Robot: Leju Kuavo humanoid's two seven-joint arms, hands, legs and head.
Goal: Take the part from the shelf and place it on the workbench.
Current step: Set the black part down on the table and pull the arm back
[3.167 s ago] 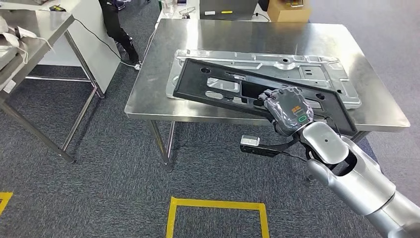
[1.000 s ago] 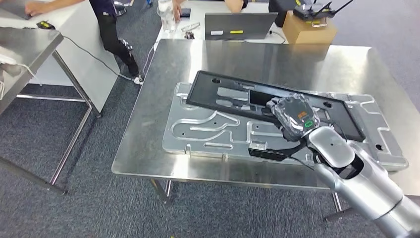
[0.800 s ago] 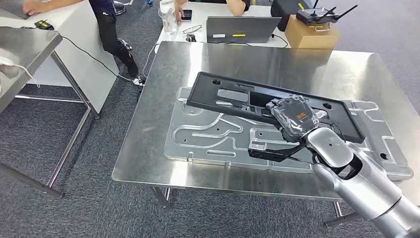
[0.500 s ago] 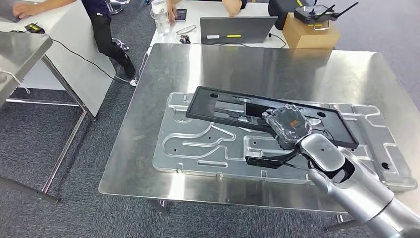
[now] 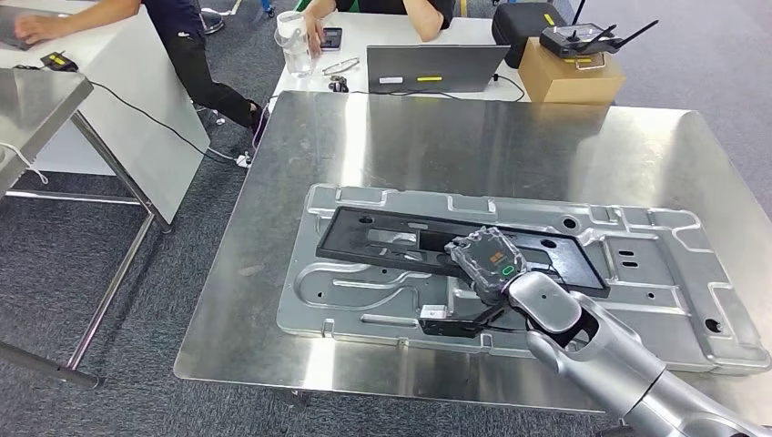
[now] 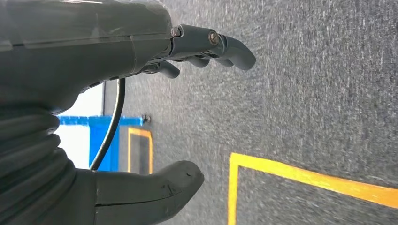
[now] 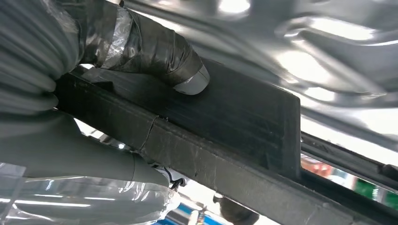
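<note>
A long black frame part (image 5: 382, 239) with several cut-outs lies low over a silver stamped metal panel (image 5: 665, 282) on the steel workbench (image 5: 437, 127). My right hand (image 5: 484, 262) grips the part's near edge around its middle. In the right wrist view the taped thumb (image 7: 159, 51) presses on the black bar (image 7: 234, 136), with the shiny panel close behind it. My left hand (image 6: 108, 93) hangs over grey carpet with its fingers apart and nothing in it.
Beyond the workbench stands a white table with a laptop (image 5: 435, 68), a bottle (image 5: 293, 41) and a cardboard box (image 5: 572, 77) with a controller on top. People stand at the far tables. Another steel table (image 5: 41, 96) is at the left. Yellow floor tape (image 6: 300, 176) lies below my left hand.
The camera has come closer to the workbench. My right hand has lowered the black part from a tilted hold above the panel to almost flat on it.
</note>
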